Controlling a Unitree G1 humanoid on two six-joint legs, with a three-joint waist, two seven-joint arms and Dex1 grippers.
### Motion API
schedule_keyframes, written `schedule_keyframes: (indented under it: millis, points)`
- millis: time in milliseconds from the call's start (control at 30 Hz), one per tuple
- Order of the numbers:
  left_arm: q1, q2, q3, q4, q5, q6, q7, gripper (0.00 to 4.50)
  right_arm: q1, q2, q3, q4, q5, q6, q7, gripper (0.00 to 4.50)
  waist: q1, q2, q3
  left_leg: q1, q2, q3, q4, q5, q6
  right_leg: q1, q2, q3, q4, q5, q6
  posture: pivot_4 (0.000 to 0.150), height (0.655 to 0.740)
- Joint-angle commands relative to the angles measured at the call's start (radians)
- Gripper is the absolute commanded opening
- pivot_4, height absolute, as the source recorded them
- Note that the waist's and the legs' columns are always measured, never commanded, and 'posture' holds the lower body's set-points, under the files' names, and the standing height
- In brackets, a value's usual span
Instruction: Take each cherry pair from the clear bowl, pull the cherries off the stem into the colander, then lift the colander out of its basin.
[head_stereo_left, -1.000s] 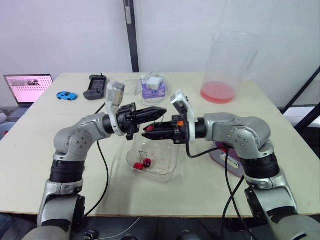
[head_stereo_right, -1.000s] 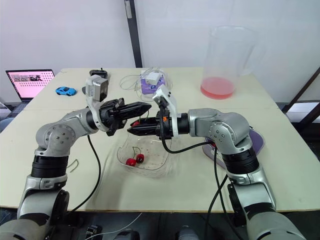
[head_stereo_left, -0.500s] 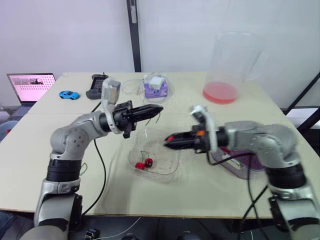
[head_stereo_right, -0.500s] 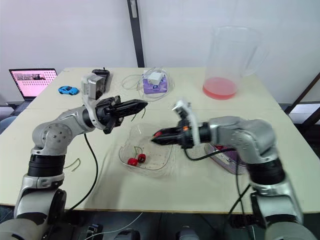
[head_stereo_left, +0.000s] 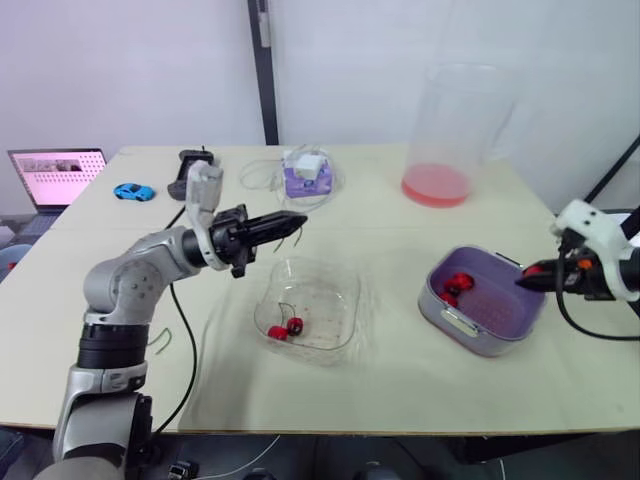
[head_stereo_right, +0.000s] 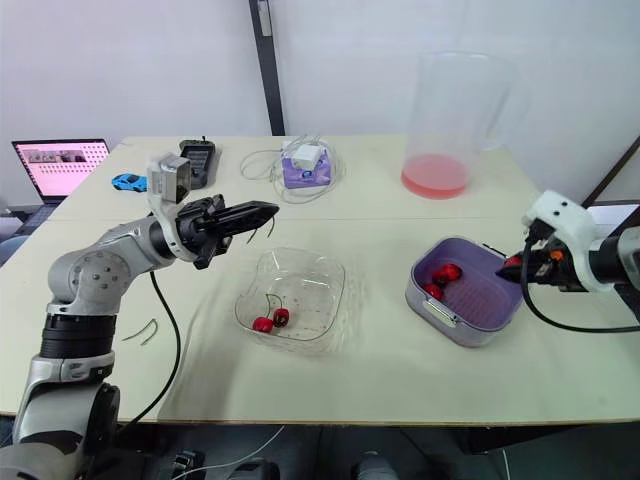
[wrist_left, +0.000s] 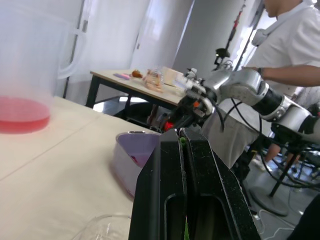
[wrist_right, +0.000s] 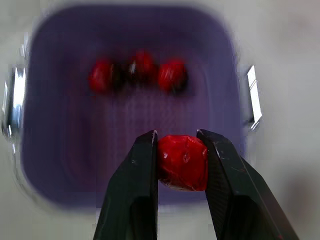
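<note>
Laptop (head_stereo_left: 55, 175) at the far left edge, screen lit. What lies beside it on the table (head_stereo_left: 330, 400)?

Blue toy car (head_stereo_left: 132, 190), then a black handheld controller (head_stereo_left: 188, 172), both in the upper left of the frame.

And the left gripper (head_stereo_left: 297, 219)?

Held above the table, left of centre, pointing toward the right. Its jaws are pressed together on a thin stem (wrist_left: 182, 142); the left wrist view shows it as a green sliver pinched between the fingers. The tip sits up and to the left of the clear bowl (head_stereo_left: 338, 285), apart from it.

What does the bowl hold?

One cherry pair (head_stereo_left: 285, 328): two red cherries side by side in its lower-left part, stems rising from them.

Behind the bowl?

A small purple box (head_stereo_left: 303, 180) in the upper centre with a white cable (head_stereo_left: 262, 172) looped beside it. Right of that stands a tall clear pitcher (head_stereo_left: 455, 120) with red liquid (head_stereo_left: 436, 185) at its bottom.

The colander?

Purple colander (head_stereo_left: 490, 312), right of centre on the table, well apart from the bowl. Loose cherries (head_stereo_left: 455, 285) lie against its left inner wall; the right wrist view shows three in a row.

Right gripper (head_stereo_left: 525, 281)?

At the right edge of the frame, its tip just over the colander's right rim. Jaws are clamped on a single red cherry (wrist_right: 182, 162), held above the mesh.
</note>
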Motion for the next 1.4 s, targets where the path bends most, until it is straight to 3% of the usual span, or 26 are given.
schedule_keyframes:
  millis: [33, 133, 267, 300, 500, 600, 733, 1067, 1400]
  points:
    - [-0.009, 0.005, 0.007, -0.02, 0.005, -0.022, -0.012, 0.0, 0.002, 0.029, -0.019, -0.011, -0.019, -0.027, -0.007, 1.24, 0.0, 0.0, 0.0, 0.0, 0.0, 0.0, 0.0, 0.0, 0.0, 0.0, 0.0, 0.0, 0.001, 0.0, 0.0, 0.15, 0.7332]
    - [-0.009, 0.004, 0.005, -0.021, 0.006, -0.02, -0.015, 0.0, -0.003, 0.056, -0.027, -0.011, -0.027, -0.018, -0.021, 2.15, 0.005, 0.0, 0.0, 0.0, 0.0, 0.0, 0.0, 0.0, 0.0, 0.0, 0.0, 0.0, 0.001, 0.0, 0.0, 0.15, 0.7332]
    - [-0.008, 0.011, 0.005, -0.023, 0.011, -0.018, -0.021, 0.0, -0.013, 0.034, -0.053, -0.028, -0.013, 0.005, 0.006, 4.12, 0.01, 0.0, 0.0, -0.001, 0.0, 0.0, 0.0, 0.0, 0.0, 0.0, -0.001, 0.0, 0.0, 0.0, 0.0, 0.15, 0.7332]
    - [-0.006, 0.012, 0.006, -0.026, 0.01, -0.016, -0.02, 0.0, -0.036, 0.026, -0.057, -0.057, 0.007, 0.025, 0.021, 4.38, 0.009, 0.0, 0.0, -0.001, 0.0, 0.0, 0.0, 0.0, 0.0, 0.0, -0.001, 0.0, 0.0, 0.0, 0.0, 0.15, 0.7332]
    - [0.004, 0.033, 0.019, -0.048, 0.003, -0.001, -0.01, 0.0, -0.285, 0.083, -0.065, -0.171, 0.166, 0.136, 0.065, 4.38, -0.002, 0.001, 0.0, 0.0, 0.0, 0.0, -0.001, 0.0, 0.0, 0.0, 0.0, 0.0, 0.0, 0.0, 0.0, 0.15, 0.7332]
    - [0.032, 0.074, 0.046, -0.08, 0.001, 0.011, 0.009, 0.0, -0.486, 0.229, -0.067, -0.224, 0.315, 0.188, 0.056, 4.38, -0.004, 0.001, 0.0, 0.0, 0.001, -0.001, 0.0, 0.0, 0.0, 0.0, 0.001, 0.0, 0.0, 0.0, 0.0, 0.15, 0.7332]
    - [0.124, 0.151, 0.119, -0.144, -0.019, 0.046, 0.06, 0.0, -0.619, 0.401, -0.024, -0.286, 0.418, 0.23, 0.014, 4.38, 0.003, 0.0, 0.0, -0.001, 0.001, -0.002, -0.001, 0.0, -0.001, 0.0, 0.0, -0.001, -0.001, 0.0, 0.0, 0.15, 0.7332]
    - [0.546, 0.298, 0.352, -0.208, 0.042, 0.029, 0.189, 0.0, -0.649, 0.537, 0.135, -0.24, 0.315, 0.122, 0.048, 4.38, 0.007, 0.0, 0.0, -0.002, 0.0, -0.001, -0.001, 0.0, 0.0, -0.001, -0.002, -0.002, -0.001, 0.0, 0.0, 0.15, 0.7332]
    - [0.711, 0.273, 0.314, -0.111, 0.169, -0.023, 0.273, 0.0, -0.645, 0.58, 0.15, -0.226, 0.28, 0.119, 0.025, 4.38, 0.005, 0.0, 0.0, -0.001, 0.001, -0.001, -0.001, 0.0, 0.0, -0.001, -0.002, -0.002, 0.0, 0.0, 0.0, 0.15, 0.7332]
